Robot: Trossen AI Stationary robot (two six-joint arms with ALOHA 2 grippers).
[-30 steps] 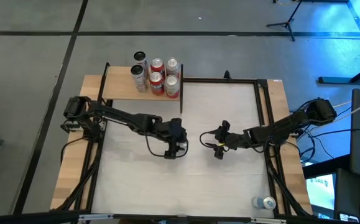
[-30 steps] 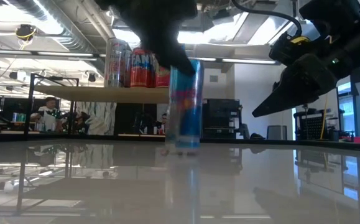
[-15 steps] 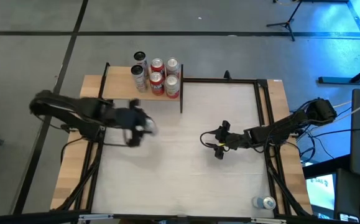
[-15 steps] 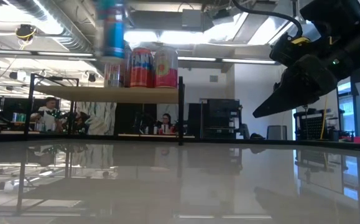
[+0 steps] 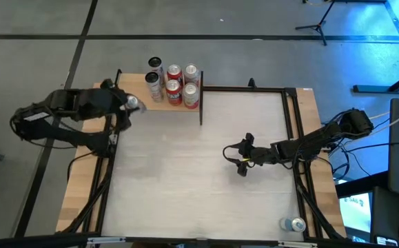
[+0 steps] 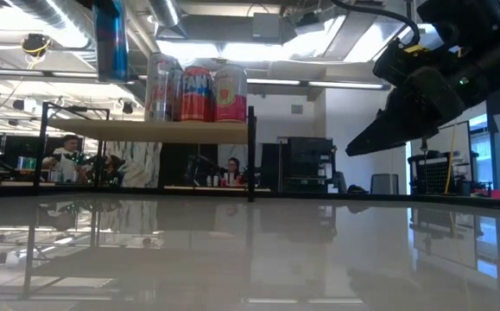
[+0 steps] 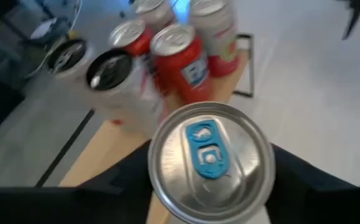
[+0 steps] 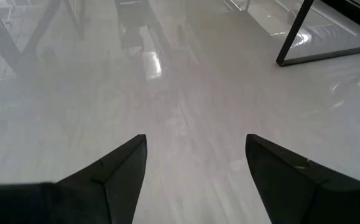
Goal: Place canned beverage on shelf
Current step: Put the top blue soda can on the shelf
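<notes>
We see six cans (image 5: 174, 84) crowding the shelf (image 5: 131, 100), our left gripper (image 5: 127, 103) pinching the blue can (image 5: 133, 102) above its bare end, while our right gripper (image 5: 242, 160) waits spread mid-table.

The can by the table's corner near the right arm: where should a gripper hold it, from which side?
Grip the spare can around its mid side wall, coming level from the centre of the table: it seems to stand upright, lid up, beside the edge. The open right gripper is nearest.
</notes>
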